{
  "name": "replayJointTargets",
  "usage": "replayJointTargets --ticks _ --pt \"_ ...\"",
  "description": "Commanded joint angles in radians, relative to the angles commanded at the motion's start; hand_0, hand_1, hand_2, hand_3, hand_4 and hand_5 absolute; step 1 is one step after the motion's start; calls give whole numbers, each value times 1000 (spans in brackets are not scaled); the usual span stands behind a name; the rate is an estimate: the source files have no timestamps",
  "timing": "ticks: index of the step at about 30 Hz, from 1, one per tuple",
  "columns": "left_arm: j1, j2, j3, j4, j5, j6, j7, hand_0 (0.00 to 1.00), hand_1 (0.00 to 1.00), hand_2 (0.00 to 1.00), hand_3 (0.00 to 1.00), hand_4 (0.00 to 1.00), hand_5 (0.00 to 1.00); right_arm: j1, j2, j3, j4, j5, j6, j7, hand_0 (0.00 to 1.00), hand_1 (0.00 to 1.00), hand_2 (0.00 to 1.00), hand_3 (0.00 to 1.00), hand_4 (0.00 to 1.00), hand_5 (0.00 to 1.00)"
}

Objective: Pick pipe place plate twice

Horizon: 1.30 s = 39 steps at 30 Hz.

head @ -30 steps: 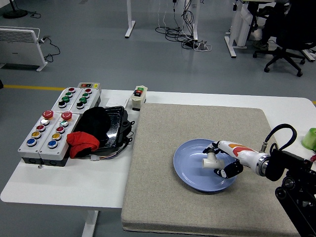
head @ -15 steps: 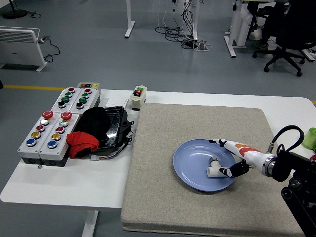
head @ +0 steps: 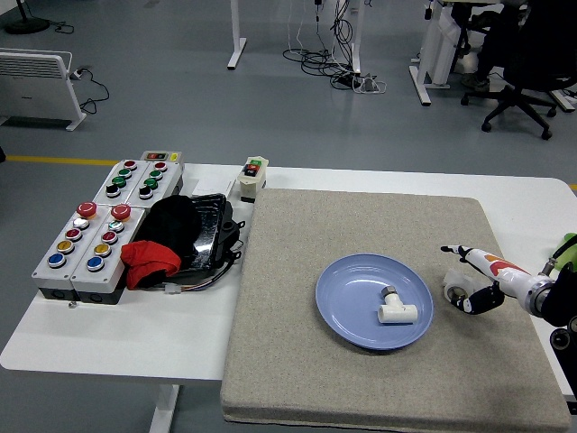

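Observation:
A white T-shaped pipe fitting [head: 395, 308] lies inside the blue plate [head: 347, 298] on the grey mat, right of the plate's middle. A second pale pipe piece [head: 454, 289] sits on the mat just right of the plate. My right hand [head: 471, 280] reaches in from the right edge and is at this second piece. Its white-and-orange finger stretches out above the piece and its black thumb lies below, so the fingers are spread around it without closing. The left arm does not show.
The grey mat [head: 361, 225] covers the table's right part. On the left stand button boxes [head: 99, 225] and a black tray [head: 212, 236] holding black and red cloth. A small switch box [head: 253, 178] stands at the back; a green object [head: 567, 249] sits at the right edge.
My right hand let go of the T-shaped fitting, which now lies in the plate. The hand has pulled back to the right, off the plate, to the second pipe piece.

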Motion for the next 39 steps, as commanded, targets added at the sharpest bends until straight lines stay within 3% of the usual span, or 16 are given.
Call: replayJointTargets --ticks 8,9,13,14,19,20,26,27,32,33,38,39 --pt "3 -2 -4 1 6 1 2 622 587 513 586 267 998 10 11 -16 -84 -25 -56 22 964 923 998 942 724 157" --pt "3 -2 -5 1 6 1 2 622 587 513 586 267 998 11 13 -18 -90 -28 -64 24 905 867 969 915 718 167" --pt "5 -2 -5 1 5 2 2 622 587 513 586 267 998 15 20 -25 -113 -36 -95 30 905 867 969 915 718 167" --pt "5 -2 -5 1 5 2 2 622 587 514 586 267 998 16 22 -27 -117 -38 -100 32 787 777 900 872 707 172" --pt "6 -2 -7 1 7 3 2 622 587 514 586 267 998 24 29 -37 -140 -39 -129 36 787 777 900 872 707 172" --pt "6 -2 -7 1 7 3 2 622 587 513 586 267 998 25 30 -38 -141 -39 -131 36 673 695 775 819 679 176" --pt "5 -1 -5 1 5 1 0 622 587 513 586 267 998 30 37 -34 -170 -24 -169 30 673 695 775 819 679 176" --pt "5 -1 -4 1 4 0 -1 621 586 513 586 267 998 30 37 -33 -171 -21 -170 30 479 559 626 750 601 164" --pt "3 -2 -2 1 -1 0 -1 621 586 513 586 267 998 27 34 -21 -167 -5 -164 29 479 559 626 750 601 164" --pt "2 -2 -1 1 -1 0 -1 621 587 513 586 267 998 26 34 -17 -166 1 -159 26 434 521 582 725 570 223" --pt "1 -2 0 0 -3 0 -2 621 587 513 586 267 998 22 31 -1 -155 11 -155 15 434 521 582 725 570 223" --pt "1 -2 1 1 -4 0 -3 621 587 513 586 266 998 22 30 2 -150 14 -156 14 400 497 564 717 542 275"
